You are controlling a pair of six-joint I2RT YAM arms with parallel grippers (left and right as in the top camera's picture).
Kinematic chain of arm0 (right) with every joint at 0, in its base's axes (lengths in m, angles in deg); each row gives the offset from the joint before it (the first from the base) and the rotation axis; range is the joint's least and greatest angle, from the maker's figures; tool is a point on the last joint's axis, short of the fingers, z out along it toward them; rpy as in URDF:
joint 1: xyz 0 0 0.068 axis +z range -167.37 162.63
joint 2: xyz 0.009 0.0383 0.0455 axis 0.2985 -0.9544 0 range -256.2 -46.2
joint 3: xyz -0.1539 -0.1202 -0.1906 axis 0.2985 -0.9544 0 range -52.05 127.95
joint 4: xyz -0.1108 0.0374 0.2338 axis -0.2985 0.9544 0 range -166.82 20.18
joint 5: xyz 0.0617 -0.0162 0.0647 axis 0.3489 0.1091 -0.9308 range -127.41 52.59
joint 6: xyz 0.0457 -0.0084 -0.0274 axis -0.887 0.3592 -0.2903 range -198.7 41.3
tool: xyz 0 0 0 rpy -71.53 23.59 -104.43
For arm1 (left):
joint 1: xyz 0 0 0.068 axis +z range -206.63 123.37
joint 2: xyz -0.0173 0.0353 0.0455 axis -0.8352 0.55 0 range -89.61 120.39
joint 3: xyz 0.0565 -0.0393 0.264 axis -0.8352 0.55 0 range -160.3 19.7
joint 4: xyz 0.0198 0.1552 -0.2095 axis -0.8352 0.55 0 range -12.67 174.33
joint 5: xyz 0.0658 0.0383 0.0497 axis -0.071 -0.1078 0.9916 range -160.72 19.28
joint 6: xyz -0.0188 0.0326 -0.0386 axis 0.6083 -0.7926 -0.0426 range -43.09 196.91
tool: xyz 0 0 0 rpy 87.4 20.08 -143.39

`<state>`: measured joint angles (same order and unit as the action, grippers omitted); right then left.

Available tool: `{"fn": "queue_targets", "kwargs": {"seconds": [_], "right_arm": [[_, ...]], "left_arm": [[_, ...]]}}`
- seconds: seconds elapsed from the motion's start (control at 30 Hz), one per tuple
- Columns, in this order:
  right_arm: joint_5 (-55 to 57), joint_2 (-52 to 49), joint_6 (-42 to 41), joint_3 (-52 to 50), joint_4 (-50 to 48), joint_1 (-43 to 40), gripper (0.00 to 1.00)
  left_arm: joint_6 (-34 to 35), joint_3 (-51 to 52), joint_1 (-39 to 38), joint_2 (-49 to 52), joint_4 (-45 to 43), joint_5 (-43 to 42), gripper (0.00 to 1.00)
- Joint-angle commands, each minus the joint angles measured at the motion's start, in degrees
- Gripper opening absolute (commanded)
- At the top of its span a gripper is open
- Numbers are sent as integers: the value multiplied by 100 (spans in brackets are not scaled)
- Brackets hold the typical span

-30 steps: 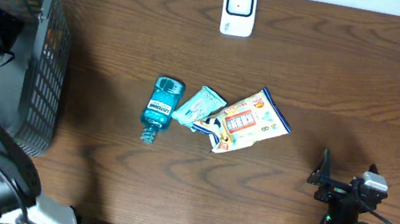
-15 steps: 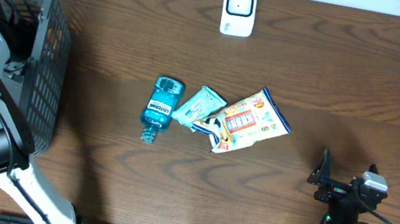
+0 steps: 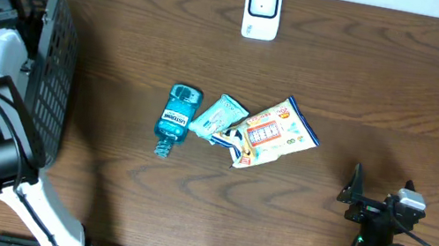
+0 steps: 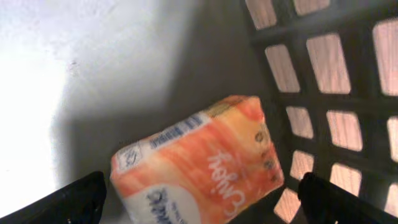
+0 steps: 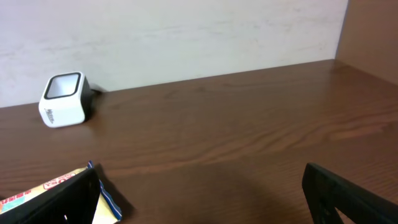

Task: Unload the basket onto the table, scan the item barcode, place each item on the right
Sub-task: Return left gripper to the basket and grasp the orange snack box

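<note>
Biggest worry for me is the grab itself. The orange packet (image 4: 199, 168) lies tilted on the floor of the basket (image 3: 54, 69), one end tucked close to the mesh wall. If the left pincer (image 4: 200, 196) drops straight down, I reckon a finger could snag that mesh, or it pinches only a soft corner and the packet slides out on the way up.

Second thing: the scanner (image 3: 262, 9) sits at the far edge of the counter (image 3: 385, 97), well apart from the basket. I can't tell where the barcode is on the wrap, so it might well get shown the wrong face.

Left pincer is spread as wide as it goes, hanging over the packet with a finger off either end. It grips nothing, and I can't see it touching anything.

Right pincer (image 5: 199, 186) is wide open too, empty, parked well above the near right of the counter. It faces the far side of the counter, with a corner of the snack bag (image 3: 271, 133) just beside its left finger.
</note>
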<state>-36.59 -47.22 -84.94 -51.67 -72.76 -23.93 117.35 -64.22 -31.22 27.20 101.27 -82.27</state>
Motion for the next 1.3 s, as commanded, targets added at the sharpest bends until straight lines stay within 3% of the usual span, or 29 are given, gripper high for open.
{"fn": "queue_targets", "kwargs": {"seconds": [0.0,0.1,0.43,0.6,0.9,1.27], "right_arm": [[-11,15,74,-7,22,-61,99],[-11,15,74,-7,22,-61,99],[-11,15,76,-7,22,-61,99],[-11,15,76,-7,22,-61,99],[-11,15,76,-7,22,-61,99],[-11,15,74,-7,22,-61,99]], "left_arm": [[-96,68,-92,87,17,216,92],[-94,125,-90,87,11,219,76],[-313,131,-85,131,17,214,46],[-951,131,-83,131,24,214,8],[-1276,129,61,0,105,212,7],[-1231,129,542,-1384,584,212,7]]}}
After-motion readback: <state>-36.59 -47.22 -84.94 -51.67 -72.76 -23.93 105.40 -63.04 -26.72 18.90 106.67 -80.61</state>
